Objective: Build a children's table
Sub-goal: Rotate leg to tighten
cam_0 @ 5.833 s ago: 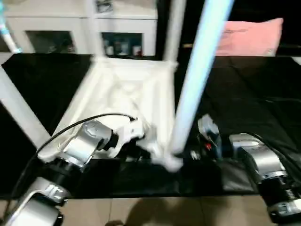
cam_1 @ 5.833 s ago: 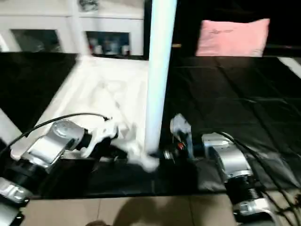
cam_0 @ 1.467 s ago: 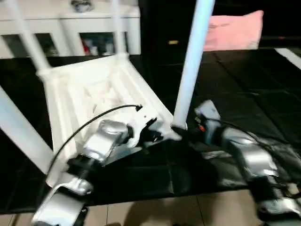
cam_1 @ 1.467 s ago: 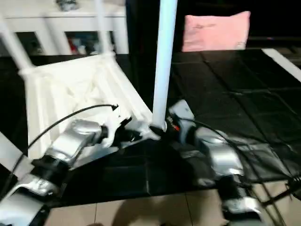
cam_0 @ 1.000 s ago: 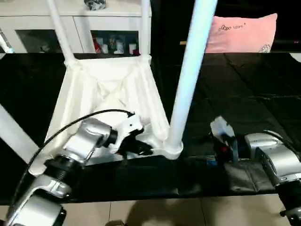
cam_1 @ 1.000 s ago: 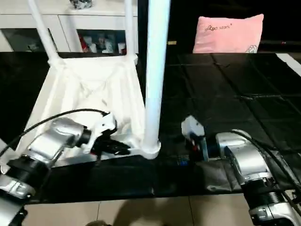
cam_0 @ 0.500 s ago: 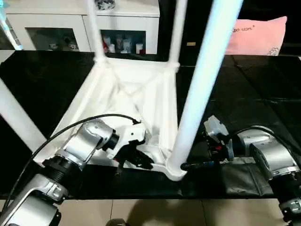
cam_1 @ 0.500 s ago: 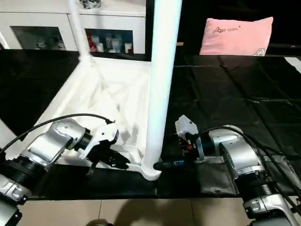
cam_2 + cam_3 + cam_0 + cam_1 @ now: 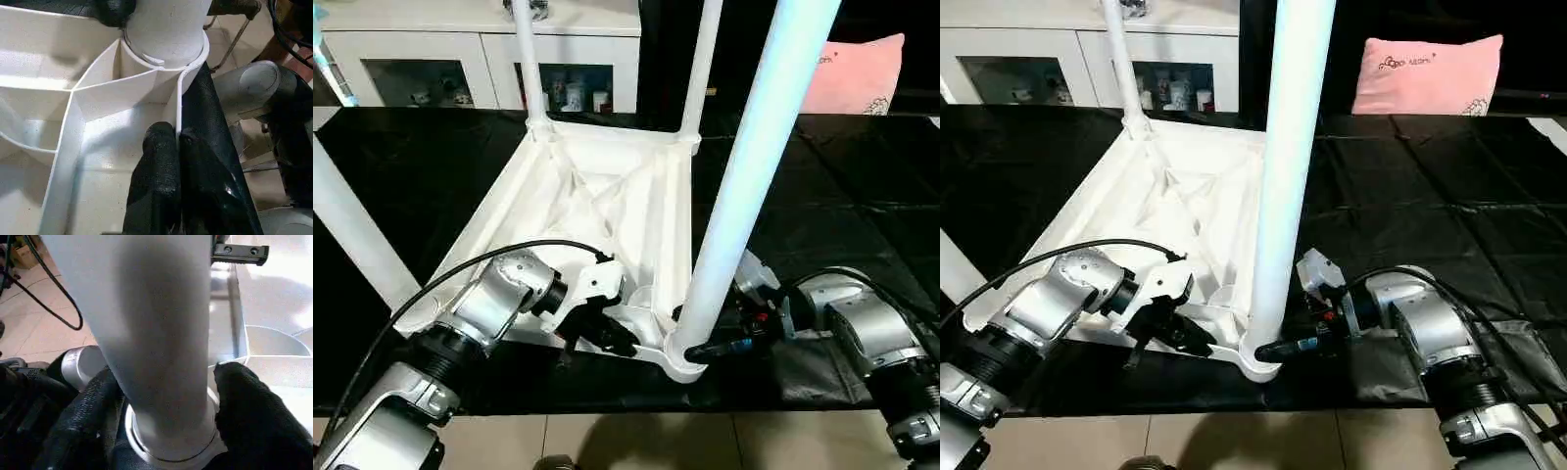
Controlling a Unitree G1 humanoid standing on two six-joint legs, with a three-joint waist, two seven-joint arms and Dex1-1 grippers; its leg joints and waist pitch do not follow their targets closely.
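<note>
Pinching the thin side wall of the upturned white plastic ribbed tabletop (image 9: 597, 196), my left gripper (image 9: 177, 142) has its black fingers pressed together on the rim near the corner socket; my right gripper (image 9: 166, 396) straddles the base of the tall white tapered tube leg (image 9: 1293, 147) seated there, fingers flanking it; the table lies on a black cloth (image 9: 862, 196).

Tabletop (image 9: 607, 196): white plastic, smooth, semi-gloss. Leg (image 9: 1291, 166): same plastic. Table cover (image 9: 862, 186): black, shiny, creased cloth/film. Forearms (image 9: 489, 299): brushed silver metal. Fingers (image 9: 249, 416): matt, pebbled rubber.
</note>
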